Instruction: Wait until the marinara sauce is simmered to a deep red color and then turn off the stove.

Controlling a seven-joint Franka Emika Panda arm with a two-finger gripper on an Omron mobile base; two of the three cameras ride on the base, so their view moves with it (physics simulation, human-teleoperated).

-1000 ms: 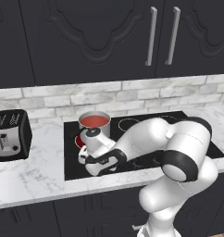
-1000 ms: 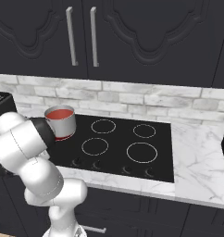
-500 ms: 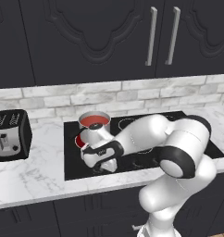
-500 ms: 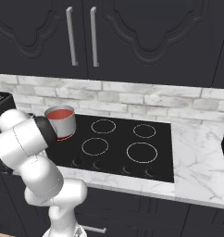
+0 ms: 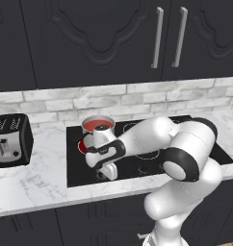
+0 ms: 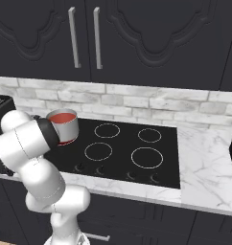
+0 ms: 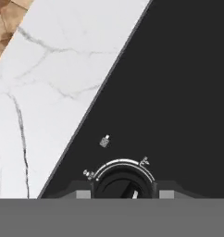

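One knob: the gripper [image 7: 124, 193] sits directly over a round stove knob [image 7: 123, 181] ringed in white, at the front left of the row; its jaws stand wide apart either side of the dial, and I judge them to be open around it, though contact is too low in the hand view to confirm.
Stove: the black cooktop [image 6: 122, 143] stretches away from the gripper toward the wall.
Sauce: the marinara sauce [image 5: 98, 126] shows deep red in its saucepan [image 6: 64, 126], on the back left burner, just behind the gripper [image 5: 108, 169].
Edges: the bench [image 7: 49, 83] edge runs close beside the knob.
Room: open glass lies to the right; the toaster [image 5: 10, 140] is well apart.
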